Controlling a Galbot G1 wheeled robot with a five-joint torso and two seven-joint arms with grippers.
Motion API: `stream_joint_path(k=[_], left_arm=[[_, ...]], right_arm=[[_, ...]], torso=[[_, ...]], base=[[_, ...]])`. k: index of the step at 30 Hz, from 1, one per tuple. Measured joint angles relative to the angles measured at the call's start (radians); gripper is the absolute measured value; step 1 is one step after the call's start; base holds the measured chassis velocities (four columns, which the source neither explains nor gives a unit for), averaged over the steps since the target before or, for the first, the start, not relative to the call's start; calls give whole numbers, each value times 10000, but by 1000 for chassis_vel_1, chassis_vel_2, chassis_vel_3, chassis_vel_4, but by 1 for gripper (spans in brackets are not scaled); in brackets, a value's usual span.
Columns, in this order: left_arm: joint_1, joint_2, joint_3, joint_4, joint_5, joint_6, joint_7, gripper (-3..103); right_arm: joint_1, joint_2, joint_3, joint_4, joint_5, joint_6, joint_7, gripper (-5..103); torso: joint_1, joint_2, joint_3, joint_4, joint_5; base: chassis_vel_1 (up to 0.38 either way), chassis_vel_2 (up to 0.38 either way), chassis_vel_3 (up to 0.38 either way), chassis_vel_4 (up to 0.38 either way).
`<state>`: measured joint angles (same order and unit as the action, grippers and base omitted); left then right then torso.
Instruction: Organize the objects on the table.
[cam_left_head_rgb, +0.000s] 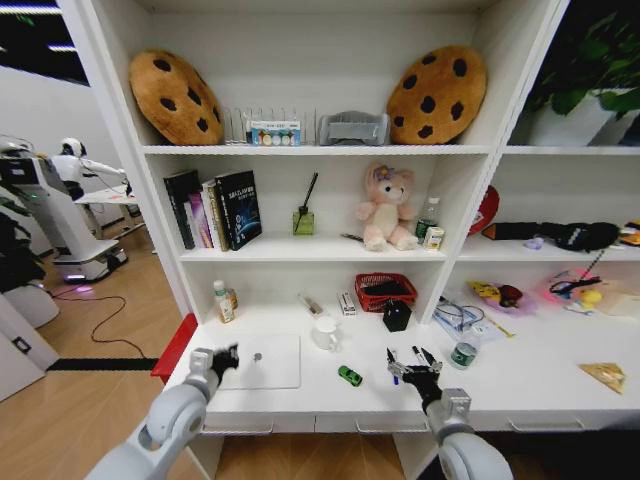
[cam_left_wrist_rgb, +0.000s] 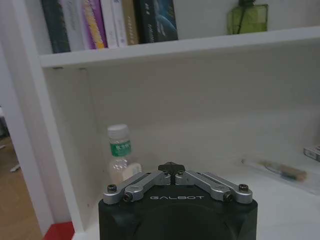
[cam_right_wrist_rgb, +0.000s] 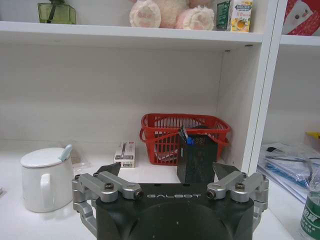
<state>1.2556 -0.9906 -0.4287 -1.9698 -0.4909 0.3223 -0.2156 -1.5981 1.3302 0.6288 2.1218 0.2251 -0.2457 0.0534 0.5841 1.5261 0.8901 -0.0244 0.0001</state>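
On the white table (cam_left_head_rgb: 540, 375) a slim silver laptop (cam_left_head_rgb: 262, 362) lies shut, and my left gripper (cam_left_head_rgb: 222, 360) hovers shut over its left edge; the left wrist view shows the fingertips (cam_left_wrist_rgb: 171, 167) pressed together with nothing between them. A tiny green toy car (cam_left_head_rgb: 350, 376) sits near the front edge. My right gripper (cam_left_head_rgb: 412, 360) stands open and empty between the car and a clear plastic bottle with a green label (cam_left_head_rgb: 463, 355). In the right wrist view that gripper (cam_right_wrist_rgb: 166, 172) faces a black pen holder (cam_right_wrist_rgb: 196, 162) with a blue-tipped pen in it.
A white lidded mug (cam_left_head_rgb: 326, 333) and a red basket (cam_left_head_rgb: 385, 291) stand behind the car. A small bottle (cam_left_head_rgb: 224, 300) is at the back left corner. A clear folder (cam_left_head_rgb: 455, 318) and a yellow packet (cam_left_head_rgb: 607, 374) lie to the right. Shelves with books rise above.
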Motion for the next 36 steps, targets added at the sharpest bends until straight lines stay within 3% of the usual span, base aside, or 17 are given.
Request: stream_joint_path(k=[1, 2, 3, 5, 6, 8, 12, 15, 19, 22, 24, 27, 30, 36], left_arm=[[0, 0, 0, 0, 0, 0, 0, 0], [316, -287, -643, 228, 79, -719, 244, 0], [316, -287, -643, 228, 79, -719, 244, 0], [1050, -606, -1497, 220, -65, -1435, 519, 11], [1050, -606, -1497, 220, -65, -1435, 519, 11], [1519, -794, -1983, 115, -103, -1790, 828, 22], [1964, -990, -2355, -173, -90, -1893, 1249, 32], [2677, -1364, -2796, -753, 99, -1998, 1678, 48], [3352, -1827, -3304, -1206, 174, -2075, 1848, 59], [4341, -2333, -3973, -1661, 243, -2393, 2242, 76], [4610, -2441, -4125, -1790, 243, -2458, 2334, 76], [5462, -2751, -4495, -2416, 273, -2542, 2480, 92], [5919, -2995, -4562, -2798, 315, -2596, 2498, 98], [6156, -3335, -4562, -2940, 353, -2718, 2477, 100]], right_arm=[[0, 0, 0, 0, 0, 0, 0, 100], [-45, 0, 17, 132, 3, 0, 12, 100], [-45, 0, 17, 132, 3, 0, 12, 100], [-158, -50, 93, 346, 11, 0, 27, 100], [-158, -50, 93, 346, 11, 0, 27, 100], [-289, -77, 195, 512, 17, -1, 38, 100], [-501, -60, 300, 735, 18, 0, 60, 100], [-767, -57, 393, 1080, 28, -1, 95, 100], [-922, -76, 478, 1305, 70, -1, 181, 100], [-1014, -115, 565, 1455, 127, -1, 242, 100], [-1025, -122, 573, 1485, 138, -1, 253, 100], [-1058, -124, 562, 1574, 145, -7, 273, 100], [-1082, -91, 519, 1614, 112, -11, 274, 100], [-1185, -72, 516, 1729, 92, -12, 275, 100]], torso=[[0, 0, 0, 0, 0], [2, -1, 1, 1, -3], [2, -1, 1, 1, -3], [0, -1, 0, 9, -2], [0, -1, 0, 9, -2], [0, -1, 0, 8, -1], [0, 0, 0, 3, -2], [0, 0, 0, 3, -1], [-1, 0, 0, 4, -1], [-1, 0, 0, 6, -1], [-1, 0, -1, 6, -1], [-1, 0, -1, 6, 0], [-1, 0, -1, 6, 1], [-1, 0, -1, 5, -1]], base=[[0, 0, 0, 0], [0, 0, 0, 0], [0, 0, 0, 0], [0, 0, 0, 0], [0, 0, 0, 0], [0, 0, 0, 0], [0, 0, 0, 0], [0, 0, 0, 0], [0, 0, 0, 0], [0, 0, 0, 0], [0, 0, 0, 0], [0, 0, 0, 0], [0, 0, 0, 0], [0, 0, 0, 0]])
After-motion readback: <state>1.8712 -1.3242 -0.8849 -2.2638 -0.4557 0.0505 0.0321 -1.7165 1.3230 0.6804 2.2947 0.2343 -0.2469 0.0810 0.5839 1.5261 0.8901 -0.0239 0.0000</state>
